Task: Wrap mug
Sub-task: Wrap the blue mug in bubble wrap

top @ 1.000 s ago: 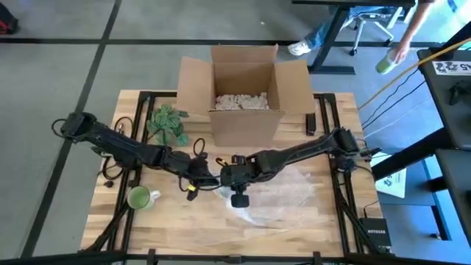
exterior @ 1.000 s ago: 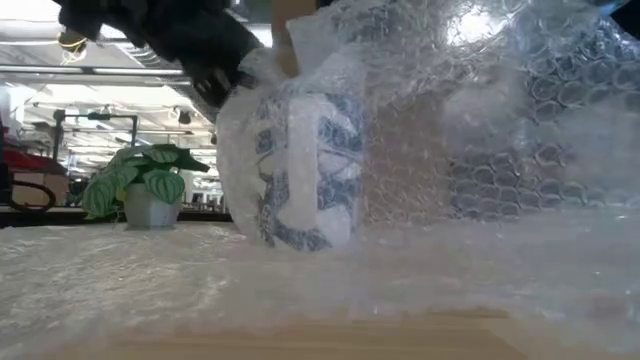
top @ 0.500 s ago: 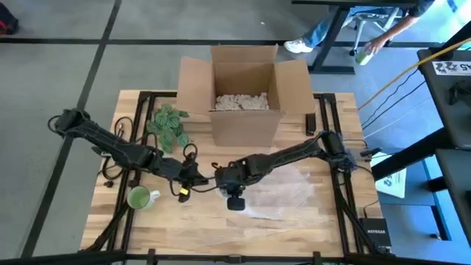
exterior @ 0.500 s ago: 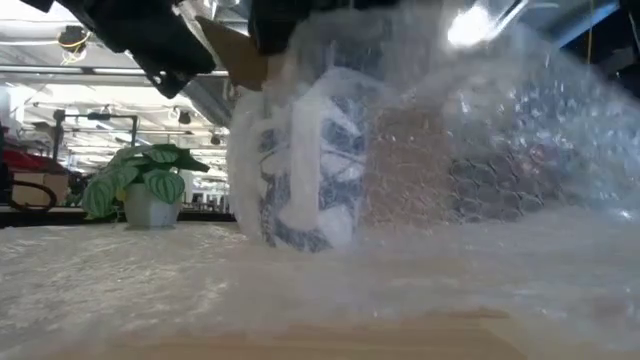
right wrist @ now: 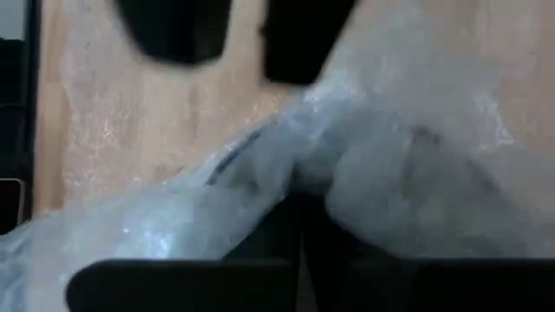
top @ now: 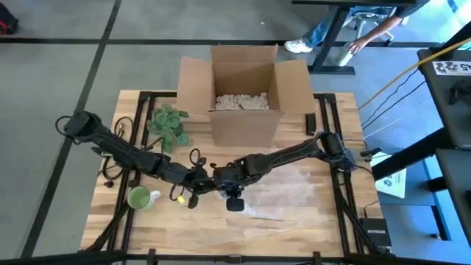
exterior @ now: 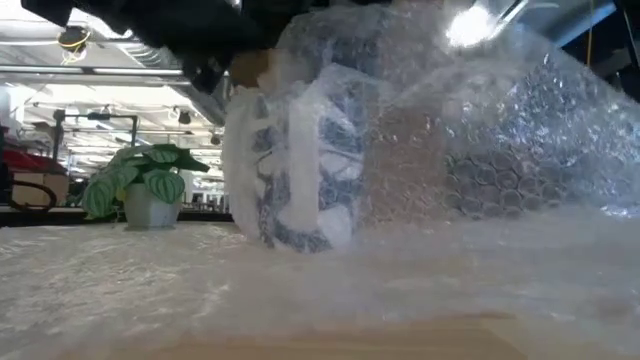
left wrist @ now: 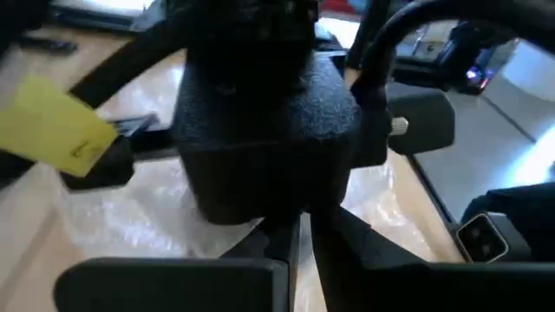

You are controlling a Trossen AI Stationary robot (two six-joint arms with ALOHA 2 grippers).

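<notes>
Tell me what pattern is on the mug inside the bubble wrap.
A blue and white pattern on the mug, seen through the clear bubble wrap; the low view shows it best.

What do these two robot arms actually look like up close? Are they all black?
Mostly, yes. Both the left arm and the right arm are dark, slim and jointed, with black cables looping alongside them. The left gripper carries a small yellow tag beside a blocky, matte black housing. Each ends in two flat dark fingers.
</notes>
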